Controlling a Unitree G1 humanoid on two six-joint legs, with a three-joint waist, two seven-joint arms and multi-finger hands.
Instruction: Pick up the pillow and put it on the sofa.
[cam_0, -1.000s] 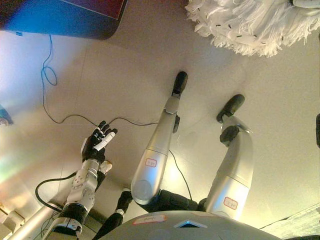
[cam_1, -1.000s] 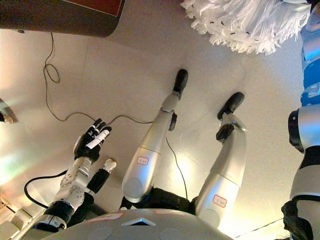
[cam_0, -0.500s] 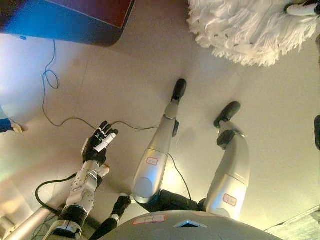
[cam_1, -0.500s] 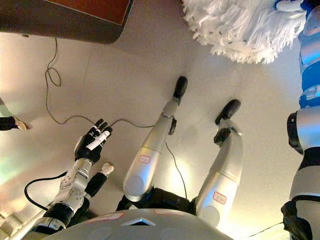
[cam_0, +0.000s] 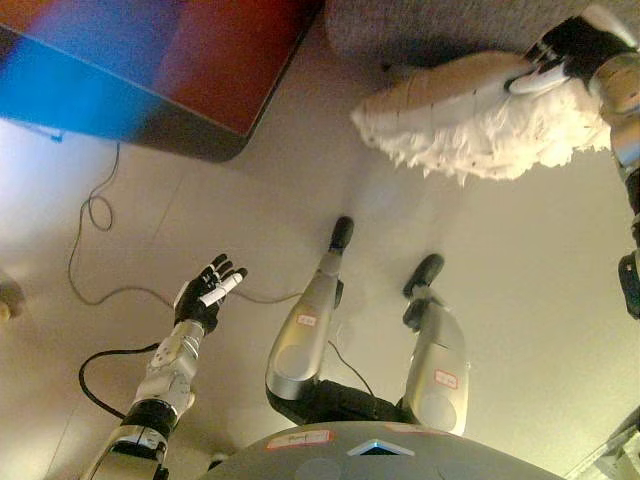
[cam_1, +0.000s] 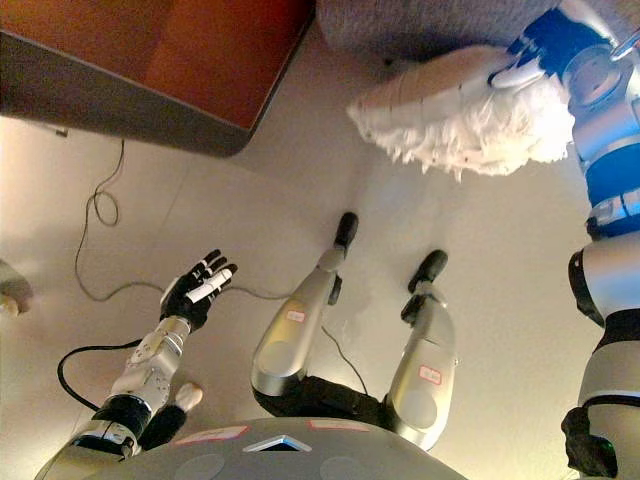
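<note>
Right hand (cam_0: 565, 50) curled onto the top edge of the fluffy white pillow (cam_0: 480, 120), holding it up clear of the floor (cam_0: 250, 190); the pillow hangs just in front of the grey sofa (cam_0: 430, 25), its upper edge right at the sofa's front, not yet resting on the seat. Compared with a second ago the whole view has shifted, so the camera moved: the sofa front now shows above the pillow where before only floor and the pillow's fringe were in view, and the right hand is now seen gripping the pillow's smooth side. So pickup looks done and the carry has brought the pillow to the sofa; what's left is likely lifting it over the edge and letting go. Left hand (cam_0: 207, 294) out to the left of the sofa and lower, fingers spread straight, holding nothing, well apart from the pillow. Dark reddish bench (cam_1: 200, 60) sits left of the sofa, a thin cable (cam_0: 95, 215) on the floor below it.
</note>
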